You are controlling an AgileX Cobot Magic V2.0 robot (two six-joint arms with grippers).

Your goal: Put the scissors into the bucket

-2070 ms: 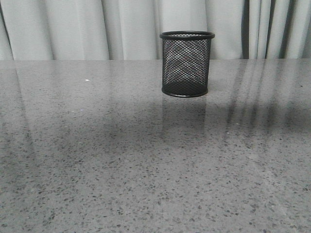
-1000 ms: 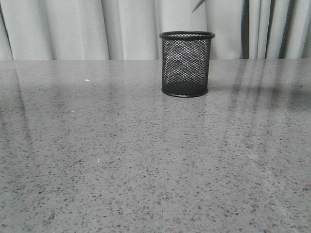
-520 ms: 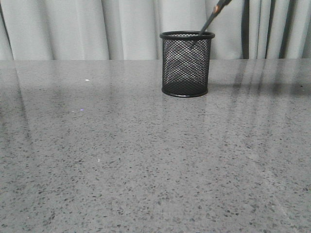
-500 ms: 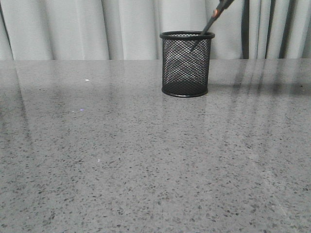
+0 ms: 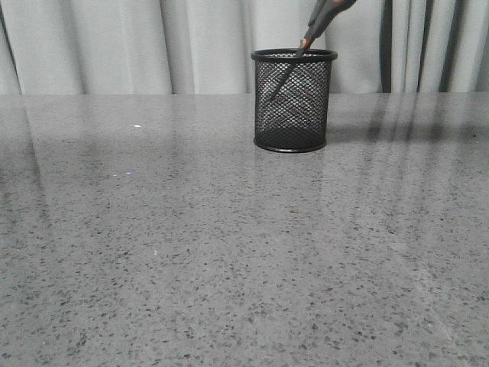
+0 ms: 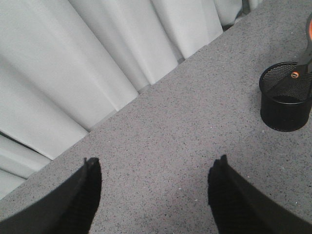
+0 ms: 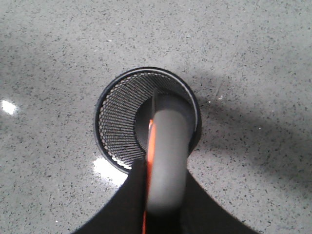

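The bucket (image 5: 294, 99), a black wire-mesh cup, stands upright at the back of the table. The scissors (image 5: 321, 19) slant down from the top of the front view, grey handles with orange lining up, dark blades inside the cup. In the right wrist view the right gripper (image 7: 163, 204) is shut on the scissors' grey handle (image 7: 165, 161), directly above the bucket's opening (image 7: 122, 122). The right gripper itself is out of the front view. The left gripper (image 6: 155, 168) is open and empty, above the table well away from the bucket (image 6: 285, 97), where the scissors (image 6: 304, 53) also show.
A grey speckled table (image 5: 229, 252) fills the views. Pale curtains (image 5: 114, 46) hang behind its far edge, close behind the bucket.
The scissors came down from the top right into the bucket; their blades now reach deeper inside the cup and more of the handles shows. The bucket has not moved.
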